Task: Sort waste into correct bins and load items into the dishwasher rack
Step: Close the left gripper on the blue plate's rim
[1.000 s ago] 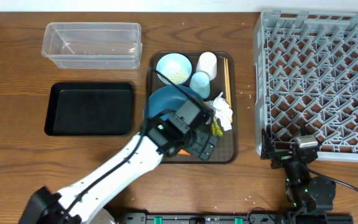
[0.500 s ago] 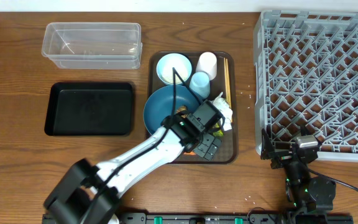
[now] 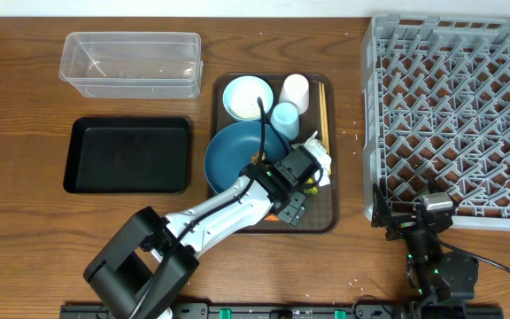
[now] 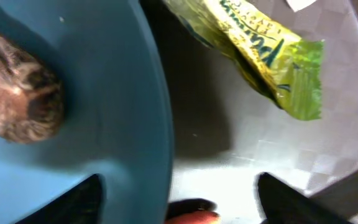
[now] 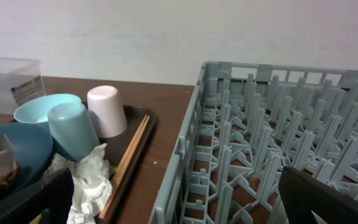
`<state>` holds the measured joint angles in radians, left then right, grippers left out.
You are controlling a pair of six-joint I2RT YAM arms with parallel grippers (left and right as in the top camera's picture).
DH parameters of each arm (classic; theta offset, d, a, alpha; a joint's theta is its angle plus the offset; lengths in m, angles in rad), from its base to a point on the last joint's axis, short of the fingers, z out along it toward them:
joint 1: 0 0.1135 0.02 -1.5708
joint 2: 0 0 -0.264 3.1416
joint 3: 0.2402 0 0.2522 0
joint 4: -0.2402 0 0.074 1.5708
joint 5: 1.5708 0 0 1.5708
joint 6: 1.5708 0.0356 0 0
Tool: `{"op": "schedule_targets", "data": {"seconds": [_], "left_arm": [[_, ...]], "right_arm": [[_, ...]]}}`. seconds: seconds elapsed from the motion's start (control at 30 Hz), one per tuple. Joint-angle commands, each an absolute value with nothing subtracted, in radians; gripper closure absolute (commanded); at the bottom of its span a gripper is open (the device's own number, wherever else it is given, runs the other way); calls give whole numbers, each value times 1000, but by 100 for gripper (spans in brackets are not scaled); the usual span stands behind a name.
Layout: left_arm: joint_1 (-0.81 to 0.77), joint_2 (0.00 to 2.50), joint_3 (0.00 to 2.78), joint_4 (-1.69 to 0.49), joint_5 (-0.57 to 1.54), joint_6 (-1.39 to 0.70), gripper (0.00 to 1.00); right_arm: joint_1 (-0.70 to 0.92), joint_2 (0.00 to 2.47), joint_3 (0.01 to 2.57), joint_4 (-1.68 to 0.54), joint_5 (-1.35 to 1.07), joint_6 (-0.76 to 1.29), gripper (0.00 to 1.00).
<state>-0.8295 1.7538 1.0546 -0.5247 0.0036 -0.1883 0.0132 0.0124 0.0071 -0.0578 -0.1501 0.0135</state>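
Count: one brown rectangular serving tray (image 3: 328, 211) carrying one large dark blue dish (image 3: 237, 155), one small light blue bowl (image 3: 246, 96), one white cup (image 3: 296, 90), one light blue cup (image 3: 284, 118), one pair of wooden chopsticks (image 3: 322, 111), one crumpled white paper wad (image 3: 320, 159), one yellow-green wrapper (image 4: 260, 56), one small brown food lump (image 4: 20, 93) in the dish, and one orange carrot (image 4: 191, 218)

Left of the tray: one clear rectangular plastic tub (image 3: 69, 66) and one shallow black rectangular tray (image 3: 127, 155). Right of it: one large grey plastic lattice rack (image 3: 454, 115)

Surface: brown wooden bench (image 3: 25, 221), with a white wall (image 5: 166, 31) behind

Left gripper (image 3: 292, 207) is over the tray's near right part, jaws wide. The carrot lies between them, just beside the dish rim and clear of both fingers. Right gripper (image 5: 178, 200) is right of the tray, beside the rack, jaws wide with nothing between
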Motion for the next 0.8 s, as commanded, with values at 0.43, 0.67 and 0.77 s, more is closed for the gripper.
{"op": "schedule_targets", "data": {"seconds": [0.43, 0.67, 0.77], "left_arm": [[-829, 1754, 1062, -525, -69, -187, 51], [-829, 1753, 1063, -525, -69, -187, 56], [-829, 1752, 1063, -525, -69, -187, 60]], "right_arm": [[-2, 9, 6, -61, -155, 2, 1], [-2, 9, 6, -61, -154, 2, 1], [-2, 9, 6, -61, -154, 2, 1]]}}
